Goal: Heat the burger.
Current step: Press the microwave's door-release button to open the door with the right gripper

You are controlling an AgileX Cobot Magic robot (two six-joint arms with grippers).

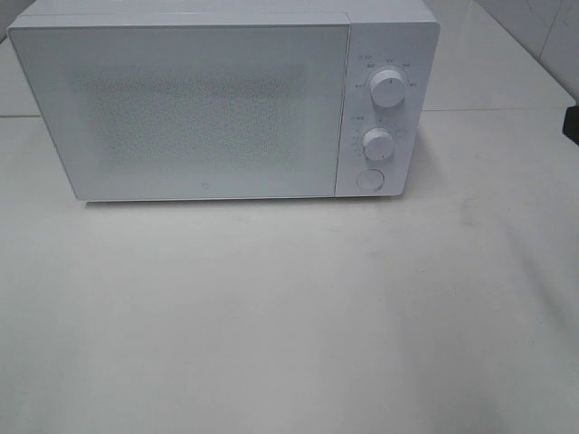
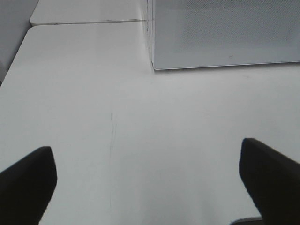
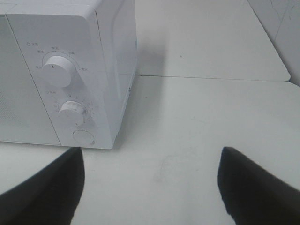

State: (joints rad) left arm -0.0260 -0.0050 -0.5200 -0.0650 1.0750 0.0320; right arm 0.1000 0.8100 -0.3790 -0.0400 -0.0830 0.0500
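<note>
The burger is out of view in every frame. A white microwave (image 1: 217, 104) stands at the back of the table with its door shut, and nothing can be made out behind the speckled window. My left gripper (image 2: 147, 154) is open over bare tabletop, off the microwave's (image 2: 225, 33) front left corner. My right gripper (image 3: 152, 157) is open too, with nothing between its dark fingers (image 3: 255, 187), and it hovers beside the microwave's control panel (image 3: 65, 89). Neither gripper touches anything.
The control panel (image 1: 382, 113) carries two round knobs (image 1: 387, 90) (image 1: 378, 143) and a round button (image 1: 369, 179). The white table (image 1: 289, 316) runs in front of the microwave, with a seam to another slab behind. A dark piece (image 1: 572, 124) shows at the right edge.
</note>
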